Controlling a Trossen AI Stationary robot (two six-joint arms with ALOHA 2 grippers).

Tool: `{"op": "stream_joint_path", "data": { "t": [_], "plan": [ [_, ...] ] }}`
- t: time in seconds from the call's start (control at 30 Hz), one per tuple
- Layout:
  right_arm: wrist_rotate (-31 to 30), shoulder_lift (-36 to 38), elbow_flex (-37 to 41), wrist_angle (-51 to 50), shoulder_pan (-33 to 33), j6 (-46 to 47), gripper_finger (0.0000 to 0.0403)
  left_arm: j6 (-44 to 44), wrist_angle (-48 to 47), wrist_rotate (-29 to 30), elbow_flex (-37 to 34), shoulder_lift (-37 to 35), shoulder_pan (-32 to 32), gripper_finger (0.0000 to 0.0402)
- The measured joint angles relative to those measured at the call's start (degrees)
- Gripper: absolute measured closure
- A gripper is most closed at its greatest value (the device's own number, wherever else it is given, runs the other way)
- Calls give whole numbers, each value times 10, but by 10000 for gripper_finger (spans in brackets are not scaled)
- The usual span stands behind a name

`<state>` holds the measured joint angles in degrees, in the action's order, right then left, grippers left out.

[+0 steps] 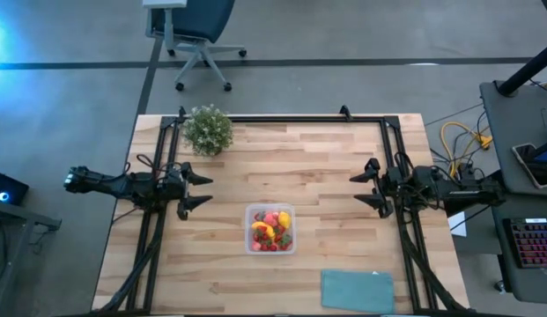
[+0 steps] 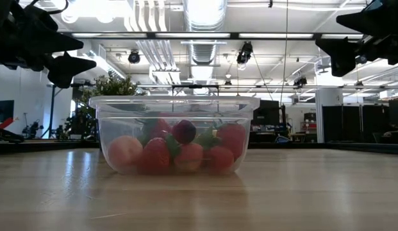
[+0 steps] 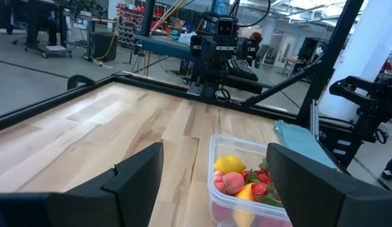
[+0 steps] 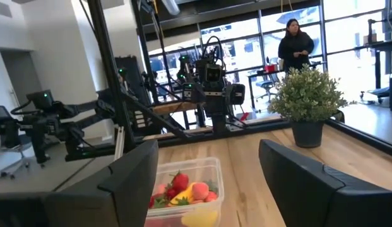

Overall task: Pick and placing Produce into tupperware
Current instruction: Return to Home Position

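The clear squarish tupperware (image 1: 270,229) stands on the wooden table near its near edge, in the middle. It holds the produce (image 1: 271,231): red and pink berries, a yellow lemon (image 3: 229,165) and a yellow piece. The low view shows the tupperware (image 2: 174,133) resting on its base with the berries inside. My left gripper (image 1: 201,191) hovers open at the table's left, raised above the table. My right gripper (image 1: 362,189) hovers open at the table's right, also raised. Neither one touches anything.
A bushy green potted plant (image 1: 208,130) stands at the far left of the table. A flat teal rectangle (image 1: 357,290) lies at the near edge, right of the tupperware. A black frame rims the table. A person (image 4: 294,45) stands in the room beyond.
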<state>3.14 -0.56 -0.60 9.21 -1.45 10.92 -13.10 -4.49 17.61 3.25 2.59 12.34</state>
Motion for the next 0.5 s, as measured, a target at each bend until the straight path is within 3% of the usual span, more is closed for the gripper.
{"op": "stream_joint_path", "data": {
  "t": [0.5],
  "plan": [
    [0, 0, 0, 0, 0, 0, 133, 0, 0, 0, 0, 0, 0, 134]
  ]
}}
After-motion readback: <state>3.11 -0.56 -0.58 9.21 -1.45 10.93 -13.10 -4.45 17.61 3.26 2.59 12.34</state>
